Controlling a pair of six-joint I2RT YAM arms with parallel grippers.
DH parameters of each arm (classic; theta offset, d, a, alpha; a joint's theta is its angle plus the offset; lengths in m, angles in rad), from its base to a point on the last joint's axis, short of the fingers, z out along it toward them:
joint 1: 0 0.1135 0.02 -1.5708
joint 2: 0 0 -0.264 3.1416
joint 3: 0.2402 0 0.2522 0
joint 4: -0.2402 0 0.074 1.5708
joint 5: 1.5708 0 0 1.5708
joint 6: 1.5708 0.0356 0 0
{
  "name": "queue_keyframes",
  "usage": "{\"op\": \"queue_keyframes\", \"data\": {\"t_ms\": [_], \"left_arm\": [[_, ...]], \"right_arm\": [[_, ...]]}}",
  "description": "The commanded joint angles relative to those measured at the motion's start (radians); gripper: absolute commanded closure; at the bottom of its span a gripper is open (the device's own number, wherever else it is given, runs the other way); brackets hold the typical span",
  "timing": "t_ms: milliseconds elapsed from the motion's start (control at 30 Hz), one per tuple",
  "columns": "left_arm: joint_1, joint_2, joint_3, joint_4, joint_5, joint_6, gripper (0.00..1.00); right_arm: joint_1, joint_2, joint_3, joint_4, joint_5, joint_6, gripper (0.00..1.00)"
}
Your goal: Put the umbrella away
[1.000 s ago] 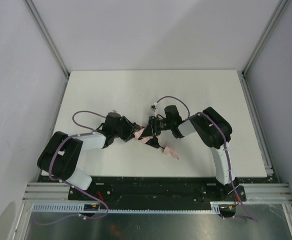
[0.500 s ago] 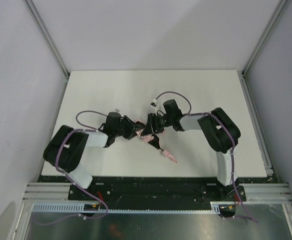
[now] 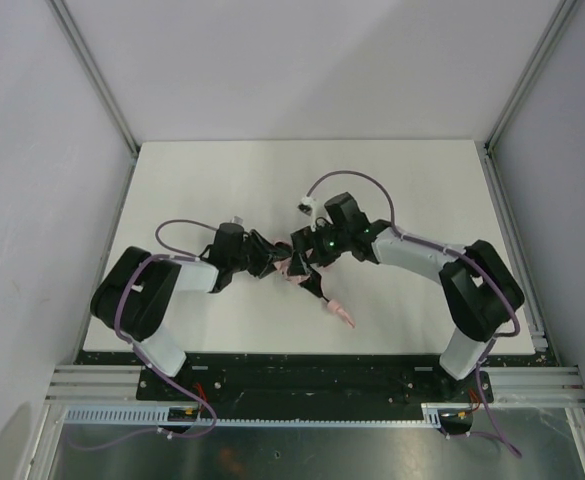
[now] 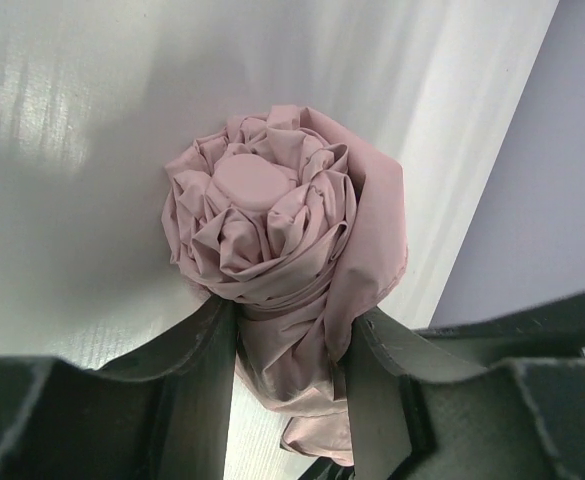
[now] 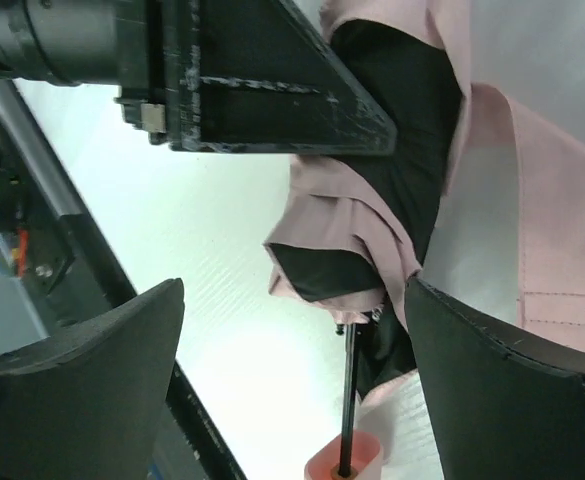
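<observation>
Two arms meet over the umbrella (image 3: 294,270), a crumpled pale pink bundle lying just toward 6 o'clock of the middle of the white counter (image 3: 272,180). The left arm (image 3: 187,275) reaches in from 8 o'clock, the right arm (image 3: 412,255) from 4 o'clock. In the left wrist view the left jaws are clenched on the umbrella (image 4: 272,230), one finger pressed into the fabric on each side, with its rounded folded end facing the camera. In the right wrist view the right jaws stand released and wide, with the umbrella (image 5: 372,220) between them. There its dark inner side shows, a thin dark shaft (image 5: 349,390) runs to the small pink handle (image 5: 344,462), and a pink strap (image 5: 542,250) lies at 3 o'clock. From above, the handle (image 3: 342,317) points toward 5 o'clock. A second ago the right jaws were much narrower around the bundle. Since then the right arm's elbow has swung out toward 3 o'clock, the left jaws have tightened slightly, and the bundle has stayed where it was.
</observation>
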Motion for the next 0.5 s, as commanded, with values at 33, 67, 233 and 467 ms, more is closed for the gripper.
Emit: {"op": "queue_keyframes", "data": {"t_ms": [33, 67, 233, 467], "left_arm": [[-0.005, 0.072, -0.058, -0.314, -0.128, 0.088, 0.74], [-0.005, 0.069, -0.057, -0.317, -0.128, 0.088, 0.74], [-0.006, 0.066, -0.053, -0.327, -0.124, 0.089, 0.74], [-0.005, 0.069, -0.049, -0.328, -0.117, 0.085, 0.74]], "right_arm": [[0.178, -0.090, 0.032, 0.031, 0.394, -0.135, 0.05], [0.221, -0.088, 0.030, 0.043, 0.520, -0.190, 0.05], [0.384, -0.003, 0.018, 0.163, 0.941, -0.512, 0.04], [0.433, 0.107, -0.009, 0.301, 1.009, -0.699, 0.03]]}}
